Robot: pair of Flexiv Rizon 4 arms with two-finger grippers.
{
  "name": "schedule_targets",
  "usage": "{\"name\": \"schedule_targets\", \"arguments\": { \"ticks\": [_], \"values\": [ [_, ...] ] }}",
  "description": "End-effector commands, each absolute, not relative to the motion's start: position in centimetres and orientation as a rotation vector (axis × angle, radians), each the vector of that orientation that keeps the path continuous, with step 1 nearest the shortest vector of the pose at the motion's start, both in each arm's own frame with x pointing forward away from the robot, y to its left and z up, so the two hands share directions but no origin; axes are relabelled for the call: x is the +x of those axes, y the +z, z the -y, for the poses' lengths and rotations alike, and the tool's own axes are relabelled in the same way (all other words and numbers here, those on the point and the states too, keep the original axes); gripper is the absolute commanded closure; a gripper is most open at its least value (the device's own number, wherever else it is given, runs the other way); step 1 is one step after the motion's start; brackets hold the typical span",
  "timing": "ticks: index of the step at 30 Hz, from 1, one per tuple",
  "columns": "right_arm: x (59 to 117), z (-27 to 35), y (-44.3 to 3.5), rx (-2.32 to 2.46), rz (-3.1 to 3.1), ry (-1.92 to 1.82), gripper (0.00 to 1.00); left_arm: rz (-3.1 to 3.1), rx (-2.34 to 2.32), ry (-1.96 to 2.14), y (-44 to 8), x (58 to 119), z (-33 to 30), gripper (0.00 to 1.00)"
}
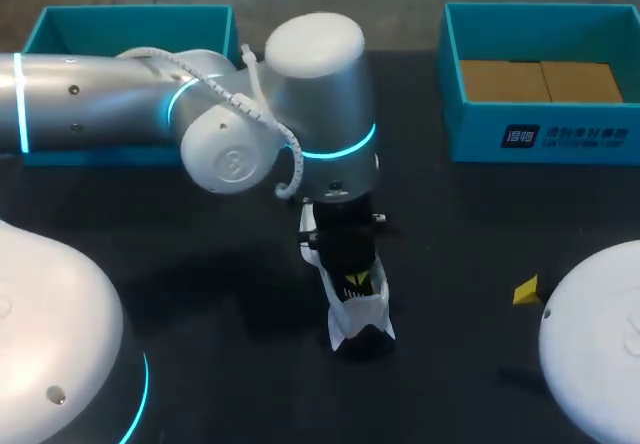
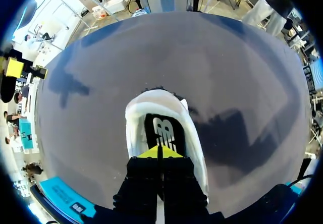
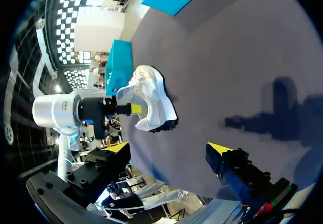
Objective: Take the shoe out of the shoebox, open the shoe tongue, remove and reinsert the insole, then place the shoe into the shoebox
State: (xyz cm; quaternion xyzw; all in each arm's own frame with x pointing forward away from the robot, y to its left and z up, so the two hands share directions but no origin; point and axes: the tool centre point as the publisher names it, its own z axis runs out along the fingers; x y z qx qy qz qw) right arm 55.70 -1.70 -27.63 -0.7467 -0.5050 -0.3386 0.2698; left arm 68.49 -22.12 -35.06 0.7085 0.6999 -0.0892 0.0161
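Observation:
The white shoe (image 1: 361,321) stands on the dark table near the middle, its opening spread wide. My left gripper (image 1: 355,283) points straight down into that opening. Seen from the left wrist, the left gripper (image 2: 160,152) is shut, its yellow tips pressed together at the near end of the black insole (image 2: 161,128) lying inside the shoe (image 2: 194,138). Whether the tips pinch the insole I cannot tell. My right gripper (image 3: 169,148) stands open and empty, well apart from the shoe (image 3: 154,98); in the head view only one of its fingertips (image 1: 526,290) shows, at the right.
A teal shoebox (image 1: 545,136) with brown cardboard on its floor sits at the back right. A second teal box (image 1: 60,22) stands at the back left, partly behind my left arm. Bare dark table lies around the shoe.

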Motion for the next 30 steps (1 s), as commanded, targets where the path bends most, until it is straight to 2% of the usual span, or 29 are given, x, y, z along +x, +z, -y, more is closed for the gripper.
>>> {"name": "schedule_targets", "arguments": {
  "ticks": [1, 3, 5, 9, 10, 17, 20, 28, 30],
  "values": [
    [55.5, 1.6, -27.5, -2.017, 1.361, -0.916, 0.0, -2.178, 2.2, -0.273, -35.4, 69.1, 22.0, 0.95],
    [55.5, 1.6, -27.5, -2.017, 1.361, -0.916, 0.0, -2.183, 2.201, -0.266, -35.6, 69.4, 22.1, 0.93],
    [55.5, 1.6, -27.5, -2.017, 1.361, -0.916, 0.0, -2.187, 2.202, -0.257, -35.7, 69.6, 22.2, 0.88],
    [55.5, 1.6, -27.5, -2.017, 1.361, -0.916, 0.0, -2.192, 2.208, -0.253, -35.9, 69.8, 22.2, 0.51],
    [55.5, 1.6, -27.5, -2.017, 1.361, -0.916, 0.0, -2.193, 2.21, -0.252, -36.1, 69.9, 22.2, 0.36],
    [55.5, 1.6, -27.5, -2.017, 1.361, -0.916, 0.0, -2.214, 2.209, -0.243, -36.8, 70.5, 22.3, 0.31],
    [55.5, 1.6, -27.5, -2.017, 1.361, -0.916, 0.0, -2.226, 2.207, -0.241, -36.9, 70.8, 22.1, 0.25],
    [55.5, 1.6, -27.5, -2.017, 1.361, -0.916, 0.0, -2.247, 2.189, -0.235, -36.4, 71.7, 21.9, 0.2],
    [55.5, 1.6, -27.5, -2.017, 1.361, -0.916, 0.0, -2.248, 2.184, -0.238, -36.2, 71.8, 21.8, 0.16]
  ]
}}
